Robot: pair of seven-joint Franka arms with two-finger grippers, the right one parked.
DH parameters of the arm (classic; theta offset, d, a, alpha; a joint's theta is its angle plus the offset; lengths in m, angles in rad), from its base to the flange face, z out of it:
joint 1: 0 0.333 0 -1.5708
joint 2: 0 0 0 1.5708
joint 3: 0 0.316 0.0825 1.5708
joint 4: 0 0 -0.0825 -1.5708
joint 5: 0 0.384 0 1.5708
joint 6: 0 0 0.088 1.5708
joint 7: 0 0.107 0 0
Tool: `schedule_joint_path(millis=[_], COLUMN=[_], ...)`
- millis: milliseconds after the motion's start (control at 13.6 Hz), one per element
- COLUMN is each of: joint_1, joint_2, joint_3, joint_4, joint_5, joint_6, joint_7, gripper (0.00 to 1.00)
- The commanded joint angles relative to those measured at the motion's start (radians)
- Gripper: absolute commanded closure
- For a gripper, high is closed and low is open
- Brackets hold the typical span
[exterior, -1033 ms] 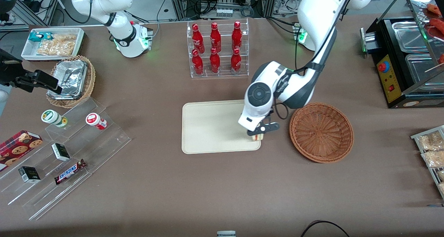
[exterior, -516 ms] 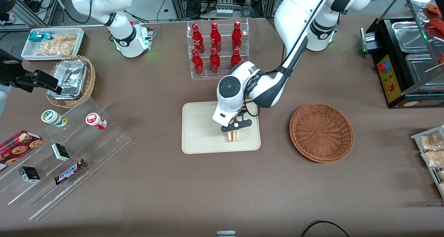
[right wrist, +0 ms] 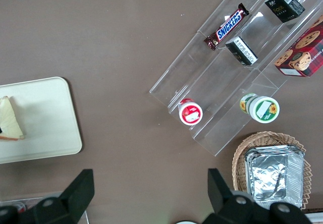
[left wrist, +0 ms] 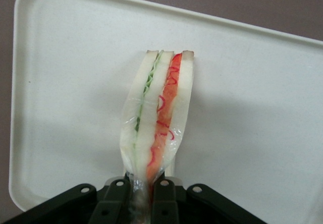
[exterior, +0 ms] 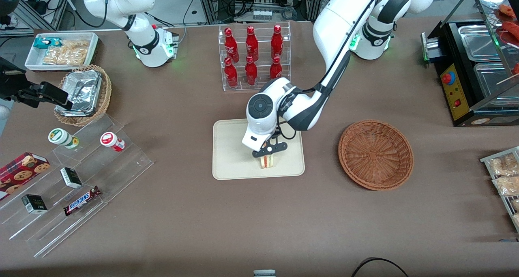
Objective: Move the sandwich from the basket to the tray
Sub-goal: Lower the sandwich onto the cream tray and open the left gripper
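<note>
From the front, the working arm reaches down over the tray (exterior: 227, 155), and its gripper (exterior: 267, 157) hangs over the part of the tray nearer the camera. Clamped between the fingers is the sandwich (exterior: 267, 162), pointing downward from the gripper with its lower edge at or just above the tray surface; I cannot tell whether it touches. The basket (exterior: 376, 154) sits well apart from the gripper, toward the working arm's end of the table, with nothing in it. Farther from the camera than the gripper stands a clear rack of red bottles (exterior: 253, 56).

From the wrist camera, the gripper (left wrist: 144, 193) has its two dark fingers (left wrist: 164, 199) pinched tight on the narrow end of the sandwich (left wrist: 159, 113), which is wrapped in clear film. White bread slices with a green layer and a red layer fan out away from the fingers, over the cream tray (left wrist: 60, 82).

From the parked arm's wrist camera, a corner of the sandwich (right wrist: 10, 118) shows above the tray (right wrist: 45, 128); the gripper itself is out of sight there.
</note>
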Motion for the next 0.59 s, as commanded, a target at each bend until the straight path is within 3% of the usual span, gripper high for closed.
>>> schedule_joint_path(millis=[0, 74, 148, 516], joint_1=[-0.014, -0.013, -0.013, -0.009], joint_2=[0.017, 0.017, 0.014, -0.040], joint_3=[-0.002, -0.002, 0.000, 0.001], joint_4=[0.034, 0.034, 0.033, 0.040], joint_5=[-0.011, -0.022, -0.037, -0.028], joint_6=[0.010, 0.012, 0.012, -0.033], joint_7=[-0.019, -0.019, -0.013, -0.009], gripper=[0.81, 0.37, 0.00, 0.00])
